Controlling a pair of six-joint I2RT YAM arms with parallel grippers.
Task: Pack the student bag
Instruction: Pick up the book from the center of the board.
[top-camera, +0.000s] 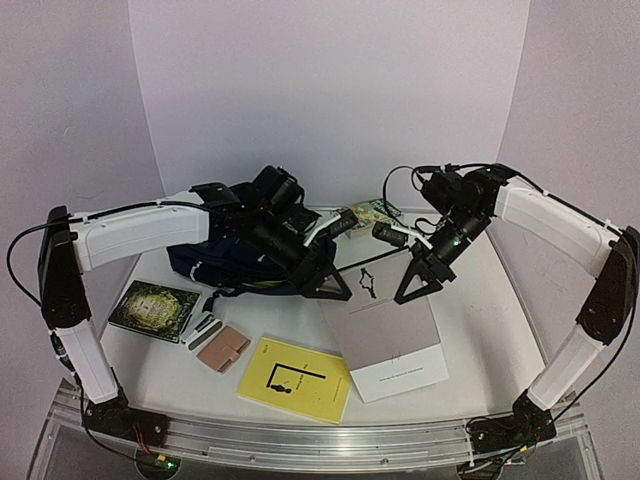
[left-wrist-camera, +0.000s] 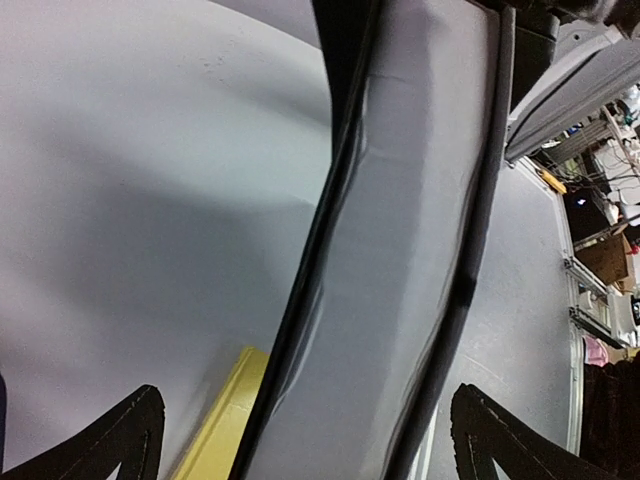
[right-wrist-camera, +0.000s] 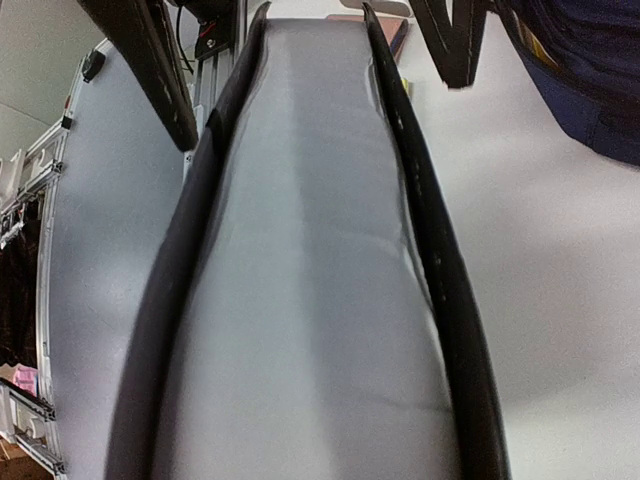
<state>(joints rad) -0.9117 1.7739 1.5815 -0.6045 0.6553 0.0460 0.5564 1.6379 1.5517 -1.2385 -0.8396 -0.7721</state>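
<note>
Curving lilac walls (top-camera: 330, 90), white table (top-camera: 480, 335)

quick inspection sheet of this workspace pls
surface: white table, items spread on it
job's things: bag lying back left, under the left arm; grey folder between the grippers
clutter: yellow book, green book, wallet near front
grippers: left gripper open, folder between its fingers; right gripper at folder's far edge, also open
cables: black cable looped by right wrist
surroundings: pale walls, metal frames and clutter beyond

Left claw (top-camera: 328, 285) spread wide; right claw (top-camera: 420, 283) open; arms converge.
</note>
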